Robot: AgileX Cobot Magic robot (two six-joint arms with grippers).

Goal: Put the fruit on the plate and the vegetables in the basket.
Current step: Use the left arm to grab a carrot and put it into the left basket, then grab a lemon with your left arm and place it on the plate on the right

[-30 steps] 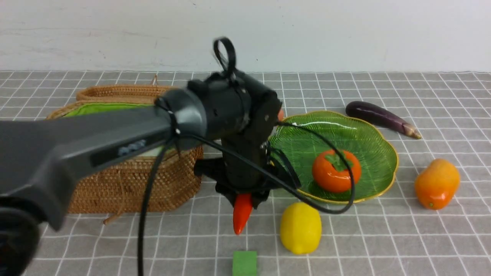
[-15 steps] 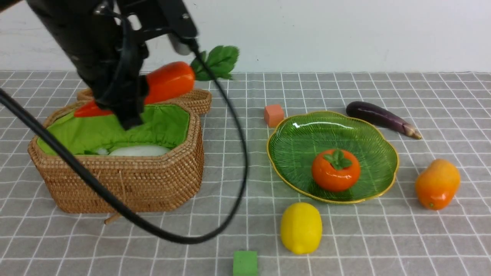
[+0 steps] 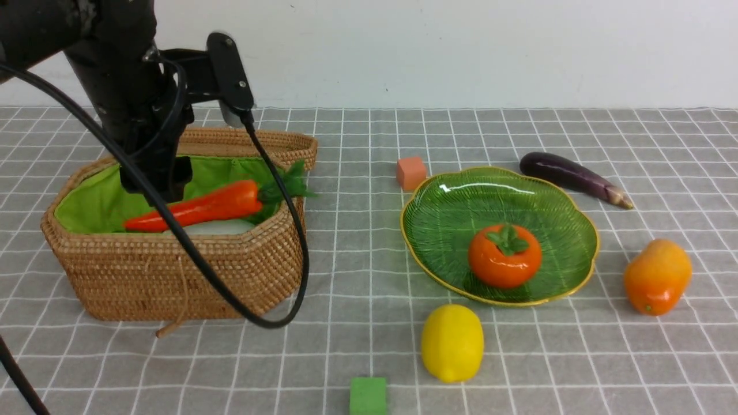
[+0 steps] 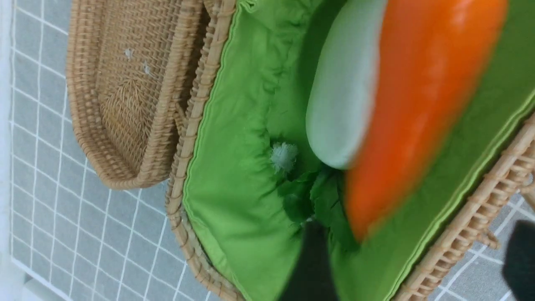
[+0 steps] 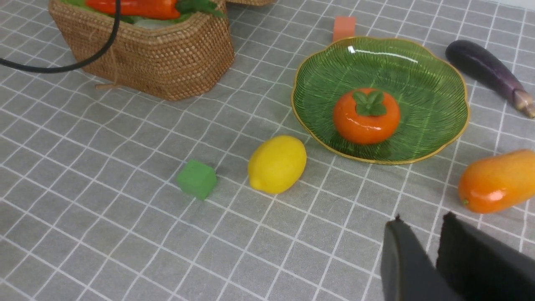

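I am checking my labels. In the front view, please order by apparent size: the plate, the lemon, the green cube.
1. plate
2. lemon
3. green cube
The cube sits nearest the camera, yet looks smallest.

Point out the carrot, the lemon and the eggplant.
carrot (image 3: 196, 211): front view, middle of its orange body.
lemon (image 3: 452, 343): front view, centre of its yellow skin.
eggplant (image 3: 568, 176): front view, middle of its purple body.

The carrot (image 3: 196, 212) no longer sits clamped in the left tool (image 3: 154, 183); it now lies free across the basket (image 3: 173, 271), on the white radish (image 3: 216, 227), while the tool's jaws stand apart above it.
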